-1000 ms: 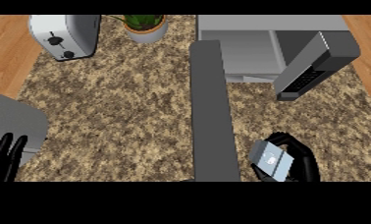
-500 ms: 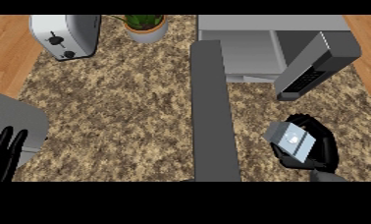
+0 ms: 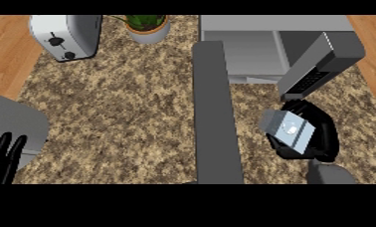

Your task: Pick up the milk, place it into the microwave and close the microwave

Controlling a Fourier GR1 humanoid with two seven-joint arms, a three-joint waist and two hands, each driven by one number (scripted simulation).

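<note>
Milk: not on the tabletop; held in the right robot hand, just below the microwave's control panel.

Left to right:
- Left robot hand at the lower left edge, fingers straight and up, holding nothing. Resting.
- Toaster far left, potted plant beside it at the back. Both well apart from the work area.
- Grey vertical bar runs down the middle; it is the open microwave door.
- Microwave at back right, cavity open, door swung out toward the front at the left of the cavity.
- Right robot hand with black fingers curled round the milk, carton tilted.

Risks, as judged:
- Control panel sits very near the carton and between it and part of the cavity mouth. A straight push forward could knock carton or knuckles against the control panel.
- Tilt: if set down without levelling, the carton may tip inside.
- Closing too early could trap the hand.
</note>
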